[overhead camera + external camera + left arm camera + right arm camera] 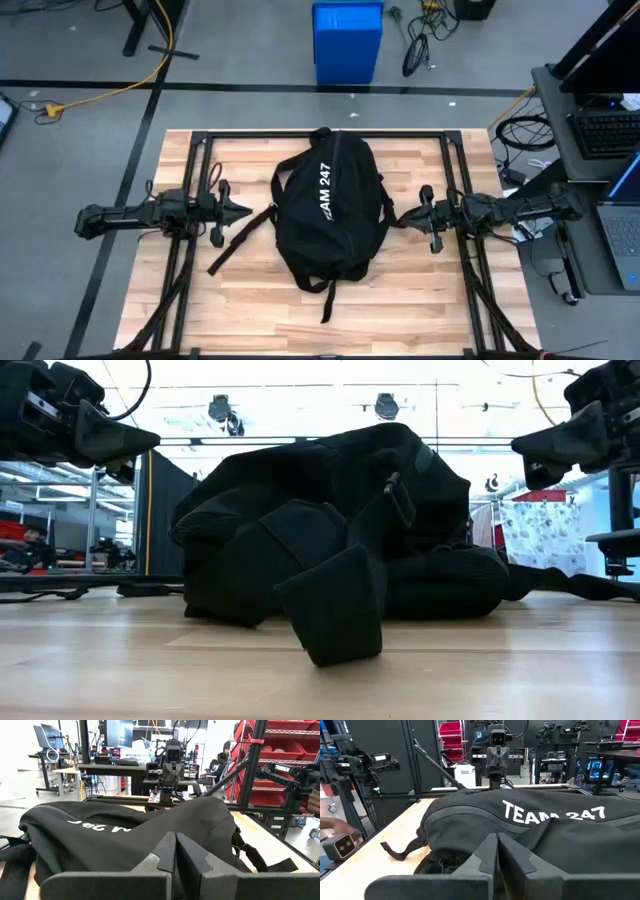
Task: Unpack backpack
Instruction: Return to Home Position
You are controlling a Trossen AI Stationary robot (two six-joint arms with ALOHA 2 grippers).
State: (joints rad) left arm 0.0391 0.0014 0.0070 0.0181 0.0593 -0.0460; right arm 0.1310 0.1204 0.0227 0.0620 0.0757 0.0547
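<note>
The black backpack (330, 205) lies on its back in the middle of the wooden table, with its white "TEAM 247" lettering (552, 814) facing up. One strap (235, 250) trails toward the near left and another (327, 300) toward the near edge. My left gripper (248, 210) hovers just left of the backpack, shut and holding nothing, raised off the table (150, 438). My right gripper (399, 215) hovers just right of it, also shut and holding nothing (520, 450). Both point level at the backpack.
Black frame rails (190, 200) run along the table's left, right and far sides. A blue bin (347, 40) stands on the floor beyond the far edge. A desk with a laptop (620, 215) is to the right. Bare wood (300, 335) lies near the front edge.
</note>
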